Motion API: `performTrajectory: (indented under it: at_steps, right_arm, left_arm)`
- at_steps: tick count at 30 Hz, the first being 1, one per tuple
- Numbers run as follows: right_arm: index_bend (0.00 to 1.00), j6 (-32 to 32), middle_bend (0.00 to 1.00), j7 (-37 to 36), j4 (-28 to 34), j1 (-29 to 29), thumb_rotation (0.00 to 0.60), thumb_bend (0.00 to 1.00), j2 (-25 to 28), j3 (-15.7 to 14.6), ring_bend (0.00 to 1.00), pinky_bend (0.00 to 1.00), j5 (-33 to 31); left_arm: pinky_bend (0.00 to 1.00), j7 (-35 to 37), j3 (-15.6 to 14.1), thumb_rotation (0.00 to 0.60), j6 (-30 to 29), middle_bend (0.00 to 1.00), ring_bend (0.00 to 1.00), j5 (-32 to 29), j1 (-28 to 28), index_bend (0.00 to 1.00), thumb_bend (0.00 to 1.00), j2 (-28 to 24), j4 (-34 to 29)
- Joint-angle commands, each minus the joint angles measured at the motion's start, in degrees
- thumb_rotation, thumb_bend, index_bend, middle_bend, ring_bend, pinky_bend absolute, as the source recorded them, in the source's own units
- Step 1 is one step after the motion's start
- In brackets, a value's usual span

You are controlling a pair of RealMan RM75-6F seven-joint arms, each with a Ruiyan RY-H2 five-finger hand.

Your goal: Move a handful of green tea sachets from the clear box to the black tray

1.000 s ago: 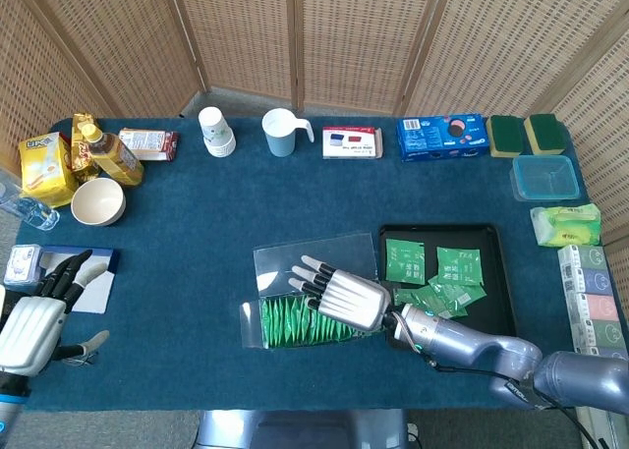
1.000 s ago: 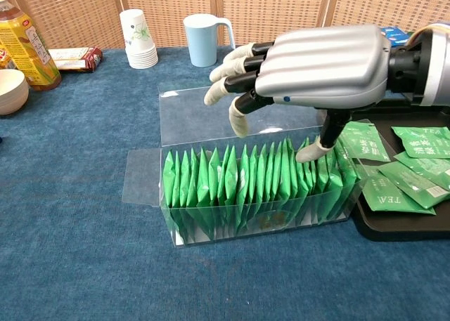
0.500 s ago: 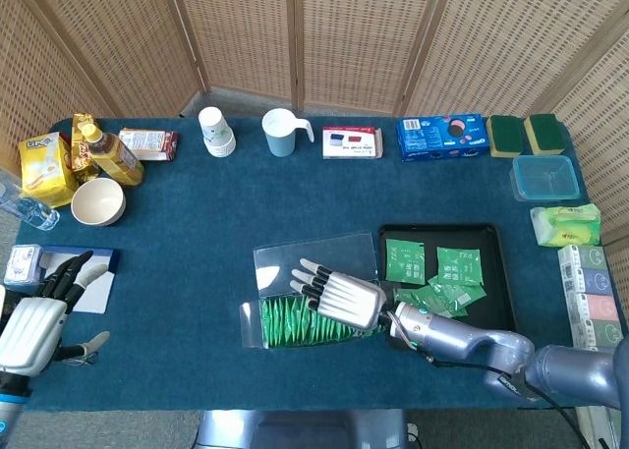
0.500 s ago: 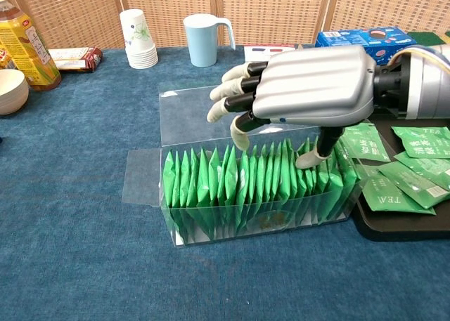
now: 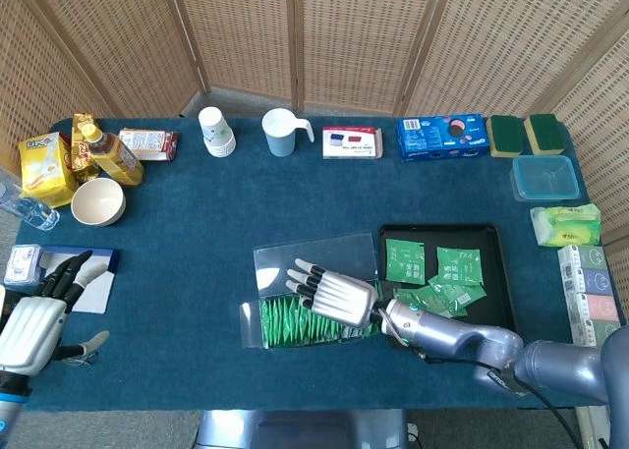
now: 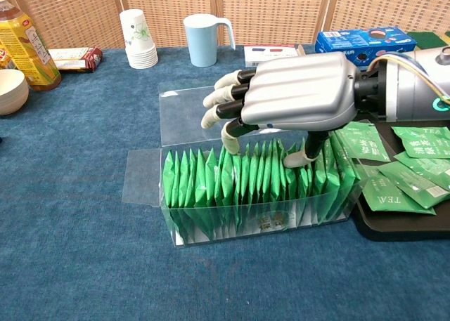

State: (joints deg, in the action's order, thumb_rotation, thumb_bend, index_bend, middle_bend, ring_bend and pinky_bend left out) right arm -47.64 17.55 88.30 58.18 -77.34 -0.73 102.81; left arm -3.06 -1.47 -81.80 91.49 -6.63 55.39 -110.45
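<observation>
The right hand [image 6: 299, 103], fingers spread, dipped into the upright green tea sachets [image 6: 246, 184] in the clear box [image 6: 144, 177] left of the black tray [image 5: 496, 277]; closing thumb and fingers around several sachets together seemed wisest.

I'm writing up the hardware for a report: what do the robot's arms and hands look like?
Both hands, right hand and left hand, have ribbed silver backs, black fingers and pale tips. The right arm is glossy silver-grey with a thin black cable beside it.

Bright, even light (soft shadows), sharp.
</observation>
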Motion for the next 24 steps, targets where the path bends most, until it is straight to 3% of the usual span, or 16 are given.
performTrajectory:
  at_steps: [1,24]
  right_arm:
    - [0.32,0.33,0.15,0.24,-0.26,0.16,0.6,0.0,-0.16,0.15,0.01,0.04,-0.17]
    - [0.39,-0.57,0.16,-0.11,-1.63,-0.5,0.6,0.0,-0.69,-0.4,0.01,0.04,-0.19]
  left_arm:
    - [0.14,0.04,0.01,0.6,-0.05,0.01,0.0,0.05,0.01,0.13,0.15,0.03,0.0]
    - [0.14,-0.14,0.05,0.6,-0.22,0.01,0.0,0.29,0.0,0.13,0.15,-0.07,-0.22]
